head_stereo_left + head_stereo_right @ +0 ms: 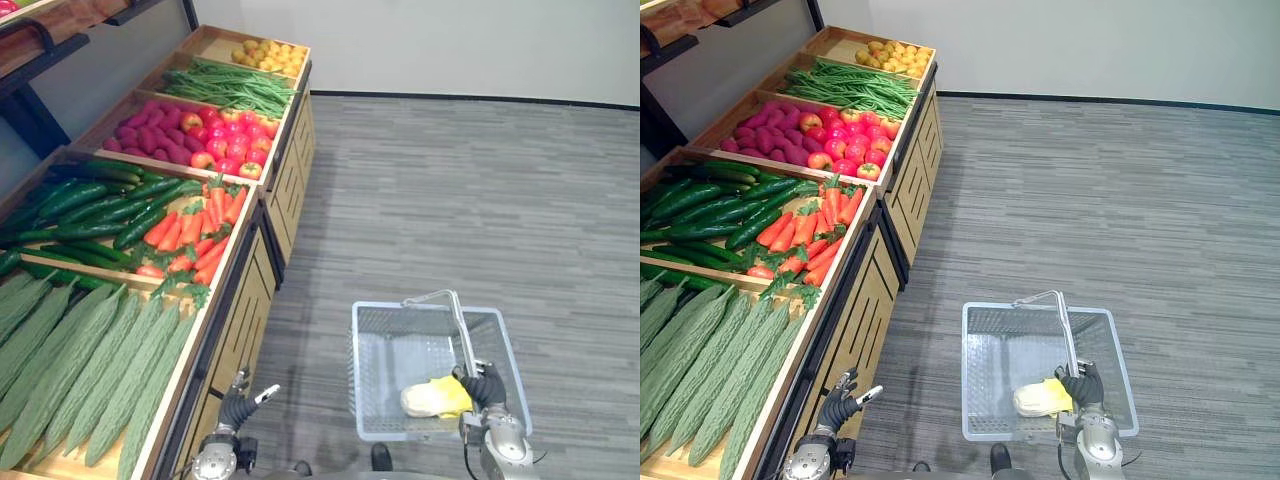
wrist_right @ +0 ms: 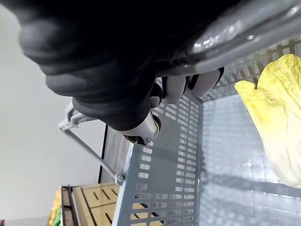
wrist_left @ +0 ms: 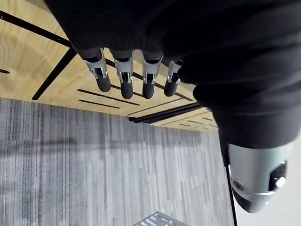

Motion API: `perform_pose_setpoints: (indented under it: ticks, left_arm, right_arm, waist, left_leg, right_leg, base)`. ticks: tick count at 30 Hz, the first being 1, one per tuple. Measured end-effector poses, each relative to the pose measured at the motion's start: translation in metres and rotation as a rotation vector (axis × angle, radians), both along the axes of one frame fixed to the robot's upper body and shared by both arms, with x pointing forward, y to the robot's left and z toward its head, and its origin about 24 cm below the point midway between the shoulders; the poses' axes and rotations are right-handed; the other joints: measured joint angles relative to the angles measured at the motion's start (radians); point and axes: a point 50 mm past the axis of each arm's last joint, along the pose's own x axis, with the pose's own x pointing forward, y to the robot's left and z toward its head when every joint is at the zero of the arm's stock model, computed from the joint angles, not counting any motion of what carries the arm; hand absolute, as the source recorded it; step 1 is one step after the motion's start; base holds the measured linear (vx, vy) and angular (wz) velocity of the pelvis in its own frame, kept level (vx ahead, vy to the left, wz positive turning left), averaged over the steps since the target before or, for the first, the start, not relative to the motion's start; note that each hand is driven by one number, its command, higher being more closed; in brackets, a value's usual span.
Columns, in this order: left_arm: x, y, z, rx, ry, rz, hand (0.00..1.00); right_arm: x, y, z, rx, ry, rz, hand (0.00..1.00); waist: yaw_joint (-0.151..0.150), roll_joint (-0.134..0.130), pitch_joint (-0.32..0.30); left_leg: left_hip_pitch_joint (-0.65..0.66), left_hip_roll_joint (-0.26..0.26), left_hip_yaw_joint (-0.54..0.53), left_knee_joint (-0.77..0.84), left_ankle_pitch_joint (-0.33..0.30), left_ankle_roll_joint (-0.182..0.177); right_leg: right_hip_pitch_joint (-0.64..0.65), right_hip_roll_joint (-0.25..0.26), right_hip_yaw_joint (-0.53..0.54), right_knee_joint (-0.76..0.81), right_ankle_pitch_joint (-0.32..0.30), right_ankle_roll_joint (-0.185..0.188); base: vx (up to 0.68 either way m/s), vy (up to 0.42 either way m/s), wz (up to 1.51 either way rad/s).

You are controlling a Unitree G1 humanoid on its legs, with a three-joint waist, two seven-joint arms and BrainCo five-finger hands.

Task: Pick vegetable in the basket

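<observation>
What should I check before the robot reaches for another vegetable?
1. Right hand curled round the basket handle: ok.
2. Left hand open, holding nothing: ok.
3. Room in the basket beside the cabbage: ok.
4. Left hand raised over the carrots: not ok, it hangs low beside the wooden stand.

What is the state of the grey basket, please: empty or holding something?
Not empty: the basket holds one pale yellow leafy vegetable on its floor, near the right hand curled round its handle.
</observation>
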Motion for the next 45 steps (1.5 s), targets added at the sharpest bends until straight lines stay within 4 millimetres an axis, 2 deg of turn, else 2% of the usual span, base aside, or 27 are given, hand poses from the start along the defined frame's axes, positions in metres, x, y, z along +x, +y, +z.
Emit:
perform_pose_setpoints:
  ticks: [2,5,7,8,10,12,14,17,20,21,22,23,24,26,27,29,31,33,34,35,36,38,40,42,43,44,45]
  left_arm:
    - [-0.003,0.007,0.0,0.02,0.004,0.03,0.0]
    - [-0.007,0.013,0.0,0.034,0.006,0.076,0.0]
    - [-0.006,0.013,0.0,0.036,0.005,0.078,0.0]
    - [-0.006,0.011,0.0,0.03,0.001,0.08,0.0]
    - [-0.006,0.011,0.001,0.029,0.0,0.079,0.0]
    - [-0.003,0.011,0.001,0.032,-0.005,0.079,0.0]
    - [-0.002,0.012,0.002,0.043,-0.009,0.092,0.0]
    - [0.008,0.011,0.005,0.047,-0.037,0.096,0.0]
    - [0.026,0.006,0.012,0.043,-0.088,0.074,0.0]
    - [0.032,0.002,0.011,0.033,-0.092,0.073,0.0]
    - [0.035,-0.001,0.011,0.023,-0.097,0.08,0.0]
    - [0.039,-0.005,0.014,0.013,-0.114,0.078,0.0]
    - [0.04,-0.007,0.014,0.007,-0.117,0.081,0.0]
    - [0.038,-0.013,0.013,-0.007,-0.119,0.091,0.0]
    - [0.038,-0.015,0.016,-0.009,-0.132,0.085,0.0]
    - [0.043,-0.017,0.023,-0.01,-0.172,0.078,0.0]
    - [0.052,-0.021,0.043,-0.015,-0.277,0.084,0.0]
    - [0.061,-0.025,0.06,-0.025,-0.364,0.085,0.0]
    - [0.066,-0.028,0.072,-0.033,-0.422,0.081,0.0]
    - [0.074,-0.029,0.087,-0.024,-0.495,0.061,0.0]
    - [0.077,-0.03,0.095,-0.023,-0.535,0.054,0.0]
    - [0.084,-0.031,0.129,-0.025,-0.697,0.044,0.0]
    - [0.084,-0.03,0.144,-0.021,-0.767,0.037,0.0]
    - [0.079,-0.026,0.153,-0.024,-0.827,0.073,0.0]
    - [0.078,-0.024,0.156,-0.021,-0.843,0.082,0.0]
    - [0.078,-0.02,0.16,-0.01,-0.86,0.099,0.0]
    - [0.076,-0.021,0.157,-0.014,-0.849,0.106,0.0]
  right_arm:
    - [0.001,-0.002,0.001,-0.002,-0.004,-0.01,1.0]
    - [0.009,-0.002,0.002,-0.005,-0.015,-0.017,1.0]
    - [0.014,-0.002,0.002,-0.007,-0.021,-0.024,1.0]
    - [0.016,-0.003,0.004,-0.009,-0.03,-0.03,1.0]
    - [0.018,-0.004,0.006,-0.014,-0.038,-0.04,1.0]
    - [0.02,-0.004,0.007,-0.018,-0.045,-0.045,1.0]
    - [0.022,-0.004,0.008,-0.02,-0.051,-0.044,1.0]
    - [0.028,-0.008,0.013,-0.038,-0.068,-0.036,1.0]
    - [0.036,-0.014,0.024,-0.076,-0.106,-0.035,1.0]
    - [0.041,-0.015,0.031,-0.093,-0.134,-0.02,1.0]
    - [0.046,-0.015,0.034,-0.098,-0.149,-0.013,1.0]
    - [0.052,-0.013,0.038,-0.094,-0.17,-0.008,1.0]
    - [0.054,-0.012,0.04,-0.093,-0.176,-0.007,1.0]
    - [0.052,-0.01,0.038,-0.085,-0.175,-0.008,1.0]
    - [0.05,-0.008,0.04,-0.076,-0.187,-0.013,1.0]
    - [0.047,-0.006,0.044,-0.064,-0.214,-0.021,1.0]
    - [0.044,-0.009,0.049,-0.068,-0.24,-0.036,1.0]
    - [0.039,-0.019,0.051,-0.085,-0.251,-0.077,1.0]
    - [0.031,-0.031,0.05,-0.105,-0.243,-0.123,1.0]
    - [0.022,-0.037,0.044,-0.1,-0.214,-0.17,1.0]
    - [0.02,-0.041,0.044,-0.101,-0.211,-0.189,1.0]
    - [0.02,-0.049,0.041,-0.1,-0.199,-0.246,1.0]
    - [0.019,-0.051,0.032,-0.085,-0.15,-0.261,1.0]
    - [0.017,-0.049,0.027,-0.071,-0.129,-0.263,1.0]
    - [0.018,-0.048,0.027,-0.07,-0.134,-0.262,1.0]
    - [0.02,-0.049,0.029,-0.072,-0.144,-0.262,1.0]
    - [0.02,-0.049,0.028,-0.067,-0.138,-0.262,1.0]
  waist:
    - [0.016,-0.002,0.002]
    - [0.02,0.0,0.004]
    - [0.019,-0.002,0.011]
    - [0.019,-0.002,0.025]
    - [0.016,-0.014,0.048]
    - [0.018,-0.027,0.074]
    - [0.014,-0.019,0.086]
    - [0.011,-0.005,0.095]
    - [-0.008,0.013,0.103]
    - [-0.024,0.047,0.106]
    - [-0.014,0.072,0.104]
    - [-0.013,0.079,0.105]
    - [-0.012,0.079,0.105]
    - [-0.009,0.068,0.113]
    - [-0.006,0.069,0.112]
    - [0.006,0.049,0.125]
    - [0.019,0.043,0.128]
    - [0.016,0.046,0.128]
    - [0.011,0.072,0.124]
    - [0.007,0.062,0.114]
    - [0.005,0.056,0.114]
    - [0.008,0.042,0.121]
    - [0.015,0.045,0.123]
    - [0.013,0.039,0.12]
    - [0.014,0.025,0.122]
    - [0.008,0.005,0.13]
    - [0.005,0.015,0.128]
  left_leg:
    - [-0.012,0.006,0.024,0.027,-0.021,0.002]
    - [-0.061,0.019,0.042,0.121,-0.08,0.005]
    - [-0.091,0.029,0.05,0.187,-0.126,0.008]
    - [-0.101,0.036,0.057,0.238,-0.169,0.013]
    - [-0.099,0.029,0.061,0.288,-0.22,0.03]
    - [-0.074,0.023,0.06,0.295,-0.247,0.046]
    - [-0.04,0.023,0.056,0.27,-0.26,0.055]
    - [0.013,0.036,0.035,0.237,-0.283,0.048]
    - [0.091,0.059,-0.028,0.2,-0.299,-0.009]
    - [0.112,0.092,-0.078,0.223,-0.32,-0.045]
    - [0.101,0.121,-0.082,0.245,-0.308,-0.067]
    - [0.075,0.134,-0.106,0.309,-0.251,-0.1]
    - [0.057,0.134,-0.117,0.354,-0.216,-0.092]
    - [-0.049,0.152,-0.156,0.684,-0.042,-0.042]
    - [-0.113,0.176,-0.135,0.825,-0.049,-0.047]
    - [-0.189,0.183,-0.095,0.896,-0.062,-0.043]
    - [-0.28,0.178,-0.033,0.875,-0.091,-0.048]
    - [-0.324,0.159,0.067,0.703,-0.071,-0.063]
    - [-0.326,0.158,0.159,0.534,-0.001,-0.026]
    - [-0.289,0.129,0.204,0.464,-0.028,0.015]
    - [-0.273,0.108,0.21,0.417,-0.032,0.023]
    - [-0.237,0.062,0.182,0.29,-0.036,0.064]
    - [-0.19,0.044,0.137,0.234,-0.026,0.079]
    - [-0.137,0.027,0.092,0.202,-0.025,0.079]
    - [-0.139,0.013,0.089,0.213,-0.029,0.075]
    - [-0.151,-0.011,0.069,0.248,-0.064,0.063]
    - [-0.15,-0.009,0.031,0.26,-0.073,0.057]
  right_leg:
    - [-0.009,0.002,0.023,0.001,0.0,0.001]
    - [-0.04,0.012,0.048,0.032,-0.016,0.012]
    - [-0.077,0.024,0.055,0.104,-0.063,0.014]
    - [-0.112,0.033,0.06,0.207,-0.125,0.018]
    - [-0.159,0.033,0.06,0.35,-0.2,0.026]
    - [-0.229,0.015,-0.017,0.513,-0.235,0.047]
    - [-0.286,-0.009,-0.135,0.566,-0.266,0.013]
    - [-0.347,-0.009,-0.178,0.483,-0.248,0.009]
    - [-0.383,0.004,-0.134,0.281,-0.074,0.018]
    - [-0.387,0.016,-0.138,0.307,0.041,-0.005]
    - [-0.389,0.033,-0.158,0.332,0.032,-0.028]
    - [-0.382,0.035,-0.18,0.374,-0.027,-0.051]
    - [-0.363,0.034,-0.191,0.383,-0.051,-0.057]
    - [-0.211,0.026,-0.248,0.347,-0.123,-0.087]
    - [-0.133,0.028,-0.274,0.304,-0.128,-0.095]
    - [-0.049,0.019,-0.294,0.255,-0.13,-0.099]
    - [0.045,0.007,-0.338,0.181,-0.132,-0.097]
    - [0.107,-0.01,-0.387,0.162,-0.172,-0.058]
    - [0.137,0.005,-0.425,0.169,-0.209,-0.031]
    - [0.156,-0.017,-0.462,0.187,-0.24,-0.017]
    - [0.154,-0.027,-0.48,0.194,-0.243,-0.014]
    - [0.157,-0.038,-0.518,0.217,-0.248,-0.008]
    - [0.144,-0.052,-0.53,0.325,-0.257,-0.009]
    - [0.134,-0.077,-0.502,0.347,-0.312,-0.007]
    - [0.12,-0.095,-0.503,0.338,-0.287,-0.015]
    - [0.107,-0.117,-0.504,0.407,-0.3,0.017]
    - [0.059,-0.133,-0.498,0.552,-0.298,0.014]
  base:
    - [-0.01,0.024,-0.35]
    - [-0.01,0.042,-0.29]
    - [0.0,0.06,-0.17]
    - [0.02,0.054,-0.12]
    - [0.03,0.07,-0.08]
    - [0.07,0.065,-0.09]
    - [0.21,0.072,0.03]
    - [0.33,-0.005,0.16]
    - [0.6,-0.145,0.71]
    - [0.57,-0.185,0.63]
    - [0.67,-0.252,0.59]
    - [0.41,-0.183,0.3]
    - [0.52,-0.251,0.63]
    - [0.55,-0.258,0.85]
    - [0.48,-0.213,0.74]
    - [0.37,-0.135,0.52]
    - [0.36,-0.083,0.51]
    - [0.27,0.009,0.76]
    - [0.3,0.043,1.38]
    - [0.3,0.045,1.42]
    - [0.29,0.067,1.49]
    - [0.32,0.079,1.34]
    - [0.21,0.016,0.88]
    - [0.15,-0.031,0.7]
    - [0.17,-0.066,0.78]
    - [0.17,-0.052,0.7]
    - [0.17,-0.04,0.73]
